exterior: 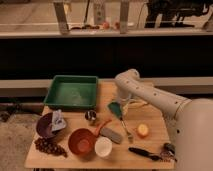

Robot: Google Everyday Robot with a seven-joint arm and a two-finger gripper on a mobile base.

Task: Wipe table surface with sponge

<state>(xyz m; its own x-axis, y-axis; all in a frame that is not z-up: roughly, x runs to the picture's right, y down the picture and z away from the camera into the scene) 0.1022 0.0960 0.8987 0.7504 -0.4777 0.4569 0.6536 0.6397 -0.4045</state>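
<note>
**A:** What is hard to see here?

**B:** The end effector (121,103) is just a pale blur at the tip of the arm (150,95). I cannot tell if it is open or shut. The big white body (195,135) is cut off at the right and bottom edges, and it hides the near right corner of the worktop (152,117).

**A:** Where is the sponge?

**B:** The sponge (115,108) is down on the worktop, near the middle. It is just off the near right corner of the tray (50,95). It is right at the tip of the end effector, and they look like they touch. I cannot tell if the sponge is gripped or only pressed on.

**A:** How is the arm bent?

**B:** It goes up and to the left from the white body, over the right side of the worktop. It bends at a round elbow (127,80) near the far edge. Then it points down at the sponge.

**A:** What is close by?

**B:** A grey block (113,135) lies nearer the front, apart from the sponge. An orange bowl (80,142) is to the left of the block. A purple bowl (44,127) is by the left edge. The end effector touches none of them.
</note>
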